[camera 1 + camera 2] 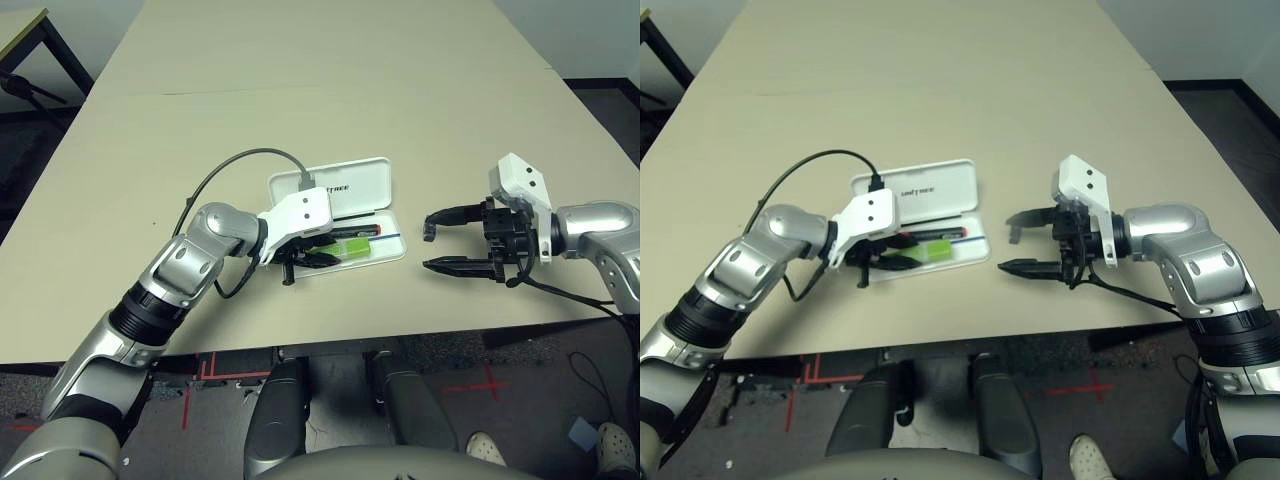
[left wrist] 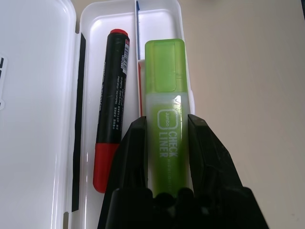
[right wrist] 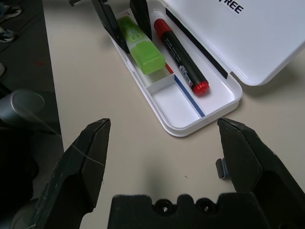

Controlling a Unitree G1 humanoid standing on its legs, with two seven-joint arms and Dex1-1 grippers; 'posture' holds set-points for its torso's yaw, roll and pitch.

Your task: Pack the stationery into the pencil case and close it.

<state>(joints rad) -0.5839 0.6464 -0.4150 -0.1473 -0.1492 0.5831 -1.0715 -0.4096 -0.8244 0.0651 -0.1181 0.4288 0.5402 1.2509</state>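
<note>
Pencil case: glossy white hard plastic, showing soft reflections. Highlighter: translucent green plastic, gleaming. Marker: smooth black barrel, red ends. Fingers: matt black plastic. Table: matt beige, looking smooth.

The white pencil case lies open on the desk, lid flat behind. Inside, a black-barrelled red marker lies lengthwise beside the light-green highlighter, near a red-and-blue stripe
</note>
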